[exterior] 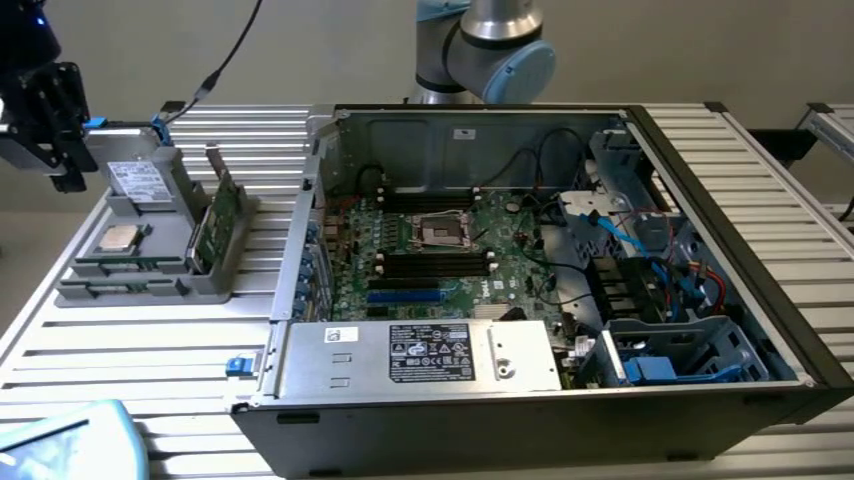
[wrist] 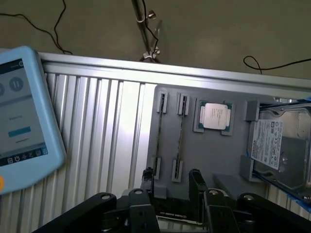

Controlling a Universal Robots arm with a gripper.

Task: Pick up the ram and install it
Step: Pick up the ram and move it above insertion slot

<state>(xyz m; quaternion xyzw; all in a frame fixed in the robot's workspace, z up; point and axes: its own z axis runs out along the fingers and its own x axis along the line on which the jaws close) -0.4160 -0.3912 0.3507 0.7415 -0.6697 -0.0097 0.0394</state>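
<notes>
The ram (wrist: 180, 138) stands on edge as a thin strip in a slotted holder of the grey parts tray (wrist: 218, 155), beside the CPU (wrist: 214, 116). In the exterior view the ram (exterior: 127, 266) is a greenish strip near the tray's front. My gripper (wrist: 171, 180) hangs above the tray with its two black fingers (wrist: 194, 178) apart and nothing between them, one end of the holder lying under the gap. In the exterior view my gripper (exterior: 51, 120) hangs high over the tray's far left corner. The open computer case (exterior: 747, 330) shows the motherboard's black slots (exterior: 434, 265).
The tray also carries a hard drive (wrist: 279, 145) and a taller green card with a metal bracket (exterior: 214, 225). A blue-framed tablet (wrist: 22, 116) lies on the ribbed table. The power supply (exterior: 427, 355) and cables (exterior: 641, 240) crowd the case.
</notes>
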